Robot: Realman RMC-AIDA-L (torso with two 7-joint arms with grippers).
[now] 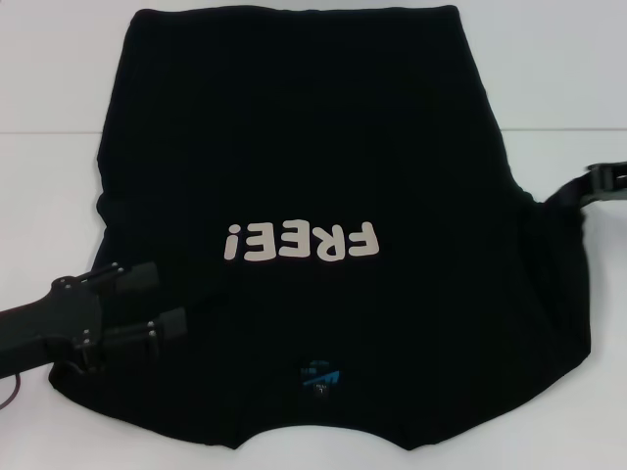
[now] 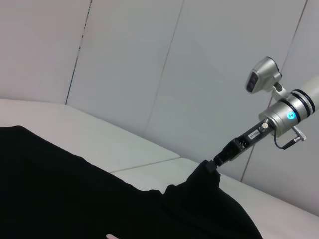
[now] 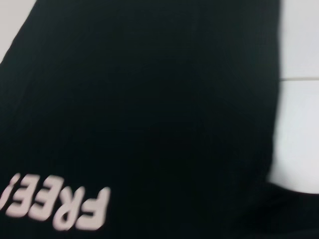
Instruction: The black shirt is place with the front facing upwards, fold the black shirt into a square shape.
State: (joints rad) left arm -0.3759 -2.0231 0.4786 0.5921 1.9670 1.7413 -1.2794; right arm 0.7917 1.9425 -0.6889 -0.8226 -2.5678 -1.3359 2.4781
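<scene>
The black shirt (image 1: pixel 323 157) lies front up across the white table (image 1: pixel 49 69), its white FREE! lettering (image 1: pixel 301 241) reading upside down toward me and the blue neck label (image 1: pixel 319 374) just nearer me than the lettering. My left gripper (image 1: pixel 168 299) rests over the sleeve on the lettering's left, fingers spread and holding nothing, likely just waiting. My right gripper (image 1: pixel 588 186) is closed on the sleeve beyond the lettering's right, lifting the cloth into a peak, presumably to carry it inward for a fold. No containers are in view.
</scene>
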